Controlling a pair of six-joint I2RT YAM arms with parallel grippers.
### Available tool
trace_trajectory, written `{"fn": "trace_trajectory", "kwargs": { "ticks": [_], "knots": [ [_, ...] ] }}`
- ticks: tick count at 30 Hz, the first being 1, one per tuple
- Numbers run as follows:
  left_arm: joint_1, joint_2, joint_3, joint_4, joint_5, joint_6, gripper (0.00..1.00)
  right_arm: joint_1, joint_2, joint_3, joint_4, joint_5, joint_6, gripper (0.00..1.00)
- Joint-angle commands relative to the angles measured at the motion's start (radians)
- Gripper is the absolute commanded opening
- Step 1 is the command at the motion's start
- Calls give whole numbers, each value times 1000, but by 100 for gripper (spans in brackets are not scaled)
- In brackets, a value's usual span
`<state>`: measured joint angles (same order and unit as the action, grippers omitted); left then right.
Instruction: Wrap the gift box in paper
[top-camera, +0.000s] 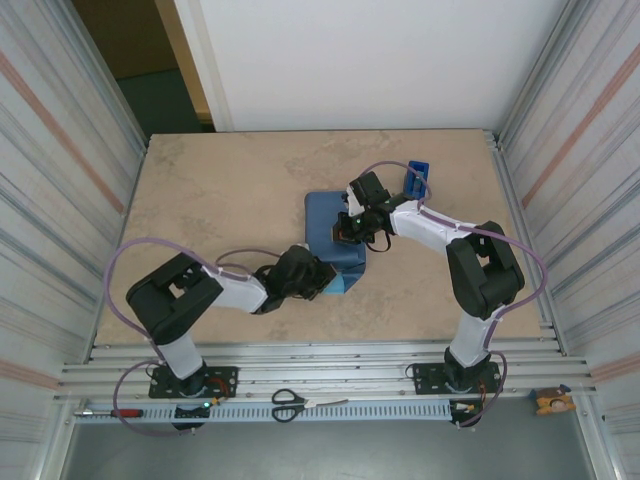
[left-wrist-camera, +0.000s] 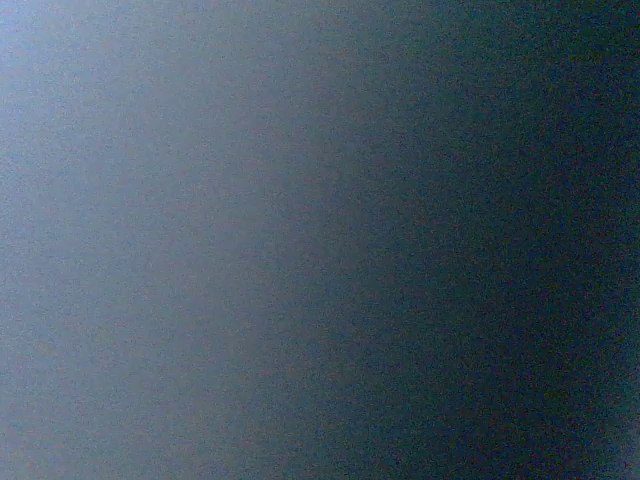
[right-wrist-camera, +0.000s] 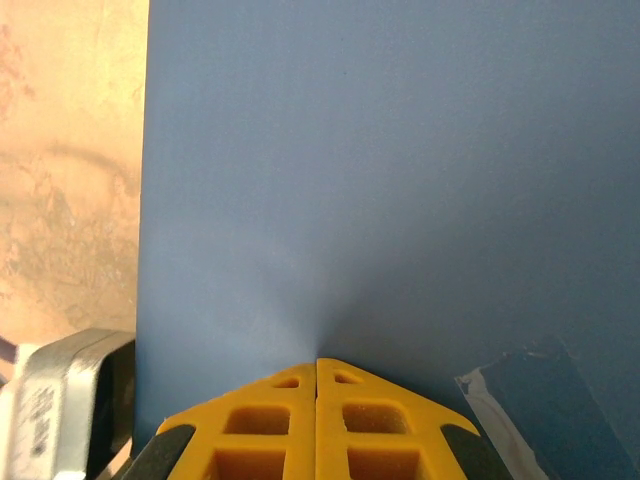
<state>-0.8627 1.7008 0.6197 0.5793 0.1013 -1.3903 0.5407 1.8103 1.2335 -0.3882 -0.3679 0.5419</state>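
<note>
The sheet of blue wrapping paper (top-camera: 325, 215) lies wrapped around an oblong box, its near end still being folded, on the beige stone-patterned tabletop (top-camera: 220, 190). The right pincer (right-wrist-camera: 317, 372), its yellow fingers pressed together, rests tips-down on the parcel's top, near a clear tape strip (right-wrist-camera: 530, 400). The left pincer (top-camera: 318, 277) sits at the parcel's near left corner; I cannot tell whether it is apart or together. A small blue tape dispenser (top-camera: 417, 180) stands beyond the parcel's far right corner.

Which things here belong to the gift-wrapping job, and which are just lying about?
For the job: paper; tape dispenser.
Lying about: scissors; screwdriver; small orange object, too small to identify.
</note>
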Motion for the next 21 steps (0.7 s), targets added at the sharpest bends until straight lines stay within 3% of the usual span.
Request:
{"fn": "trace_trajectory", "kwargs": {
  "ticks": [1,5,8,11,13,21],
  "knots": [
    [-34,-137,40,6,28,190,13,3,66,-61,-110,53,9,0],
    [-77,-318,11,-200,-75,306,12,2,66,-58,-113,53,12,0],
    [-62,-428,-88,-266,-168,258,9,2,65,-59,-112,54,12,0],
    [-12,-474,-150,-322,-181,204,5,3,67,-58,-111,50,13,0],
    [15,-473,-180,-318,-173,170,0,4,68,-55,-112,50,14,0],
    [56,-310,-146,-181,-87,175,0,5,64,-57,-122,55,15,0]
  ]
}}
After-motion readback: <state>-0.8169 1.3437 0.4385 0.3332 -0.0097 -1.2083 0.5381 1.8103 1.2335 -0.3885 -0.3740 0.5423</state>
